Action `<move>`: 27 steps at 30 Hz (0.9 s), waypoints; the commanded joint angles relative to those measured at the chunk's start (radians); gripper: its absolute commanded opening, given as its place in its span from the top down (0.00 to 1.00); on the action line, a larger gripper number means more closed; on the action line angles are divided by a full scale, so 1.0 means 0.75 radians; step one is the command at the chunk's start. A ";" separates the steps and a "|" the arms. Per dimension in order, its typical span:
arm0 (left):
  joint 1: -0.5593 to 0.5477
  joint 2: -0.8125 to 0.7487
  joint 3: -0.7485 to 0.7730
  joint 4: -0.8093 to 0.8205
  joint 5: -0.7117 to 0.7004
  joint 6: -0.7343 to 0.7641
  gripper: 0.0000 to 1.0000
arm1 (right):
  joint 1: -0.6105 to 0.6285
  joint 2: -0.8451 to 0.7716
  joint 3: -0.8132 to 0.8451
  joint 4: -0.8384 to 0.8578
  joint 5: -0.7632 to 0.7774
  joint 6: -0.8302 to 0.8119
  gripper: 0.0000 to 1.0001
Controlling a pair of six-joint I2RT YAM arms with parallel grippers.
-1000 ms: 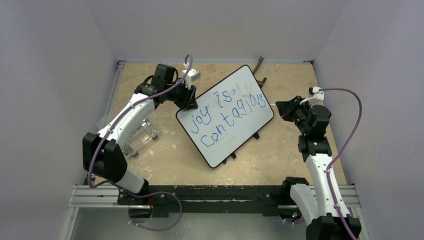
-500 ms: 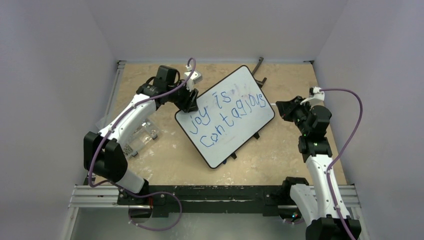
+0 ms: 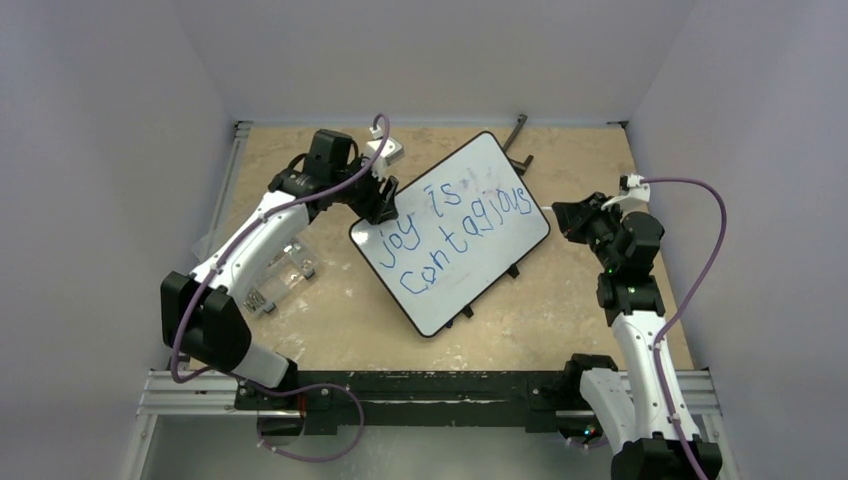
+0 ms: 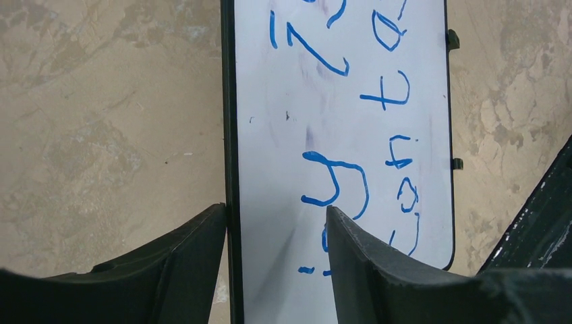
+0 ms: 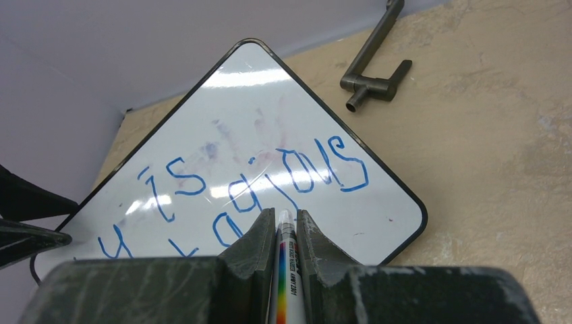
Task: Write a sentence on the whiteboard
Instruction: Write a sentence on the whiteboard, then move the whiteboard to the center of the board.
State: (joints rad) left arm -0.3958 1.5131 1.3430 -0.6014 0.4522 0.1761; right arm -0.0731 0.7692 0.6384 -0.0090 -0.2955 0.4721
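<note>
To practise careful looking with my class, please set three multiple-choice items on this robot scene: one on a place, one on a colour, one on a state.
1. Where is the left gripper?
A. At the whiteboard's edge, beside "joy"
B. Above its own base
C. Off the table

2. What colour is the sentence?
A. Red
B. Blue
C. Green

3. The right gripper is:
A. Wide open
B. Shut on nothing
C. Shut on a marker

Answers:
1 A: its fingers stand apart on either side of the whiteboard's edge near "joy".
2 B: the letters show blue in every view.
3 C: the marker sits clamped in it.
</note>
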 commanded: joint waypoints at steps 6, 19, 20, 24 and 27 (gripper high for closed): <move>-0.012 -0.170 0.017 0.077 -0.069 -0.044 0.44 | 0.002 -0.042 0.036 -0.069 -0.012 -0.014 1.00; -0.222 -0.329 0.063 -0.025 -0.245 -0.320 0.52 | 0.002 -0.203 -0.020 -0.325 0.090 0.048 1.00; -0.273 -0.338 0.045 -0.031 -0.275 -0.351 0.51 | 0.003 -0.201 0.003 -0.348 0.121 0.056 1.00; -0.474 -0.348 -0.053 -0.014 -0.402 -0.500 0.51 | 0.002 -0.182 0.126 -0.437 0.227 0.065 1.00; -0.610 -0.308 -0.143 0.087 -0.375 -0.616 0.57 | 0.003 -0.175 0.205 -0.464 0.269 0.060 1.00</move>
State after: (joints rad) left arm -0.7563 1.2583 1.3102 -0.6022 0.2192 -0.1287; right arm -0.0731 0.6426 0.6739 -0.3302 -0.1749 0.5053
